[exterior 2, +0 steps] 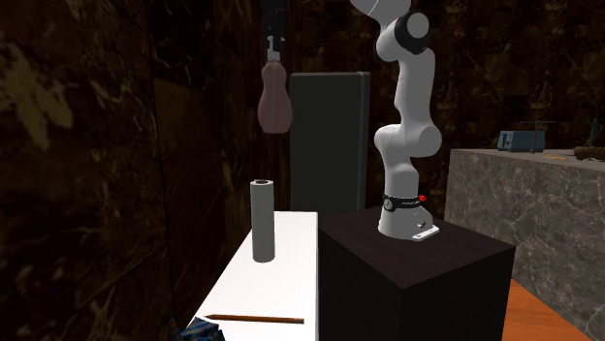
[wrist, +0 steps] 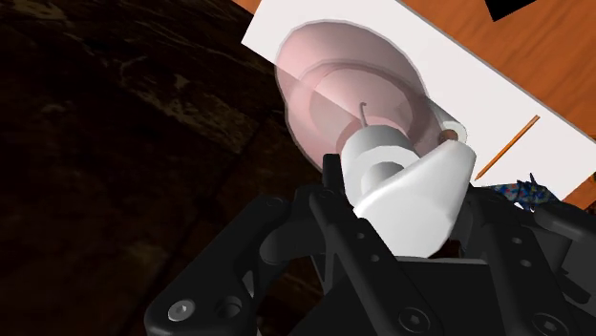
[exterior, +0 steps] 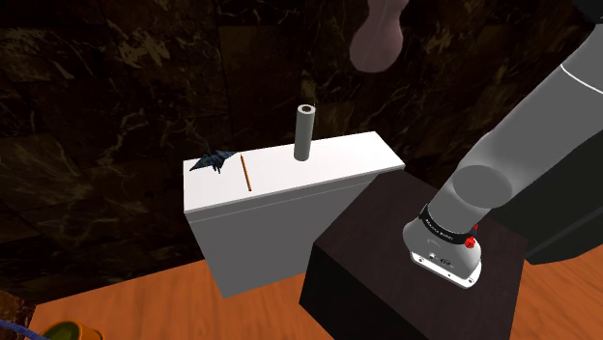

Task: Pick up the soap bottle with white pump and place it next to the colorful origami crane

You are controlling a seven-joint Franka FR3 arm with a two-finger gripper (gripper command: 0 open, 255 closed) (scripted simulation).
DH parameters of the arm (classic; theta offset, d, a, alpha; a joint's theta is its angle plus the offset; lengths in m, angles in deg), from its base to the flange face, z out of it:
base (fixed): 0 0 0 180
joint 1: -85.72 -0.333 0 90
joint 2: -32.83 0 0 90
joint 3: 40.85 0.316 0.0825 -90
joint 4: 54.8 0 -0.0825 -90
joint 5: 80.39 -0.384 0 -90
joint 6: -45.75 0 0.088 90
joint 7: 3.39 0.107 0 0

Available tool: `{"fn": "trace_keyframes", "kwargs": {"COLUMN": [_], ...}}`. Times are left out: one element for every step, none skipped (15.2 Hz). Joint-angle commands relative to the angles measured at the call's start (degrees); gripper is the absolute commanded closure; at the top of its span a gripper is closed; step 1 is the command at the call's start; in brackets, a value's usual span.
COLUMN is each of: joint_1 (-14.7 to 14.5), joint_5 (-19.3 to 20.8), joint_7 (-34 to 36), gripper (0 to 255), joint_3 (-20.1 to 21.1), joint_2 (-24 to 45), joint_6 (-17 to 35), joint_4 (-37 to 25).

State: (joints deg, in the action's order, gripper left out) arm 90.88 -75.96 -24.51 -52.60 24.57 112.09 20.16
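A pink see-through soap bottle [exterior 2: 275, 97] with a white pump [wrist: 411, 181] hangs high above the white table [exterior: 290, 188]. My gripper [exterior 2: 274, 37] is shut on it from above, and in the wrist view the black fingers [wrist: 334, 220] clasp the pump head. The bottle's rounded bottom [exterior: 380, 34] shows at the top of the shoulder view. The dark blue, multicoloured origami crane [exterior: 211, 161] sits at the table's end on the shoulder view's left; the crane [wrist: 528, 191] lies well off to the side of the hand.
A thin orange pencil [exterior: 246, 172] lies beside the crane. A grey upright cylinder [exterior: 304, 132] stands mid-table, under the bottle. The dark stand [exterior: 387, 280] adjoins the table. Dark marbled walls surround it. A stone counter [exterior 2: 524, 194] is at the second exterior view's right.
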Motion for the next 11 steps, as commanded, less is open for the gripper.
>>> {"fn": "trace_keyframes", "kwargs": {"joint_1": [0.0,0.1,0.2,0.3,0.4,-0.4,-1.2,-1.9,-2.5,-3.2,-3.8], "joint_5": [-0.2,-0.4,-0.5,-0.7,-0.9,-0.8,-0.7,-0.8,-0.8,-0.9,-1.0], "joint_7": [-0.3,-0.5,-0.7,-0.9,-1.1,0.6,2.3,4.0,5.6,7.2,8.8], "gripper": [255,255,255,255,255,255,255,255,255,255,255], "joint_3": [-0.1,-0.3,-0.4,-0.5,-0.7,0.3,1.2,2.1,3.0,3.9,4.7], "joint_2": [1.5,2.4,3.3,4.2,5.2,4.2,3.4,2.7,2.1,1.6,1.2], "joint_6": [-2.0,-3.1,-4.2,-5.4,-6.6,-5.5,-4.5,-3.6,-2.7,-1.8,-1.0], "joint_4": [-3.6,-5.5,-7.5,-9.6,-11.7,-9.7,-7.8,-6.1,-4.5,-3.1,-1.8]}}
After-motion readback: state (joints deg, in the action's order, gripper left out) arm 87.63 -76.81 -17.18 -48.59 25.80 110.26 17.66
